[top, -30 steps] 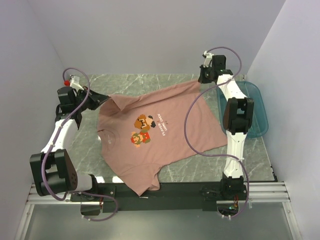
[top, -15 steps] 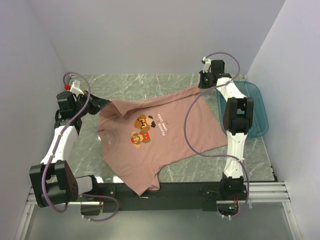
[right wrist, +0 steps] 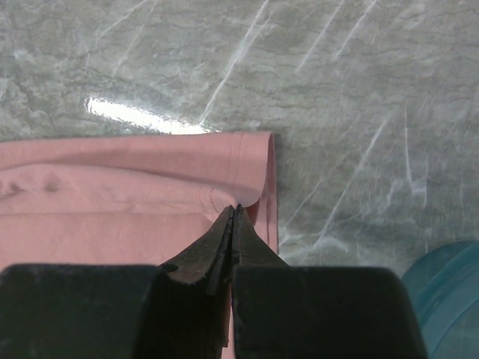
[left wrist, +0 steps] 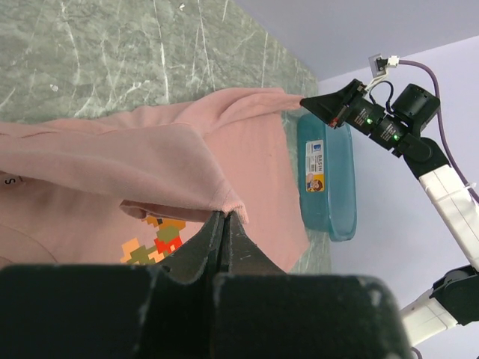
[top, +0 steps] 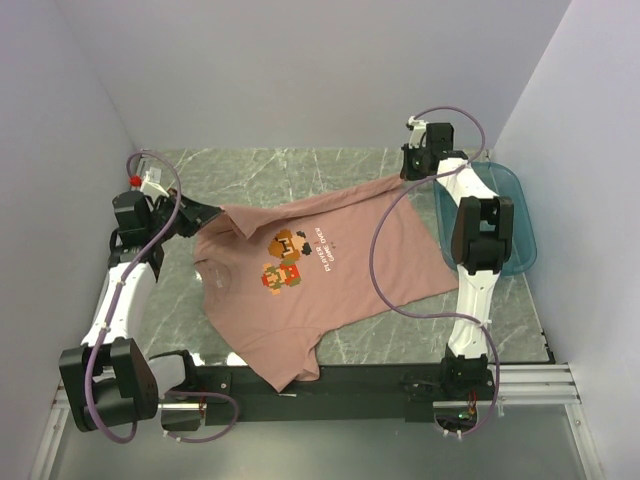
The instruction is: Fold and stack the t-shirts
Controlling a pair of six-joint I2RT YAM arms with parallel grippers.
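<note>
Both arms have drawn back slightly toward 6 o'clock since a second ago. The far edge of the t-shirt [top: 310, 290] has come with them and now runs in a straighter line between the two grips.

The left gripper [left wrist: 224, 218] sits at about 9 o'clock on the table [top: 290, 170]. Its jaws are pressed together on a fold of pink cloth, which looks like a sleeve hem, though the wrist view is too close to be sure. The right gripper [right wrist: 233, 211] is at about 1 o'clock, clamped on a stitched corner of the same garment, with marble showing just beyond it.

The shirt lies face up across the middle of the table, lifted a little along its far edge. Its pixel-figure print [top: 285, 262] and white text sit near the centre. One part droops over the near edge at about 7 o'clock.

A teal tub [top: 515, 225] stands at 3 o'clock, beside the right arm, with the shirt's right edge close to it.
</note>
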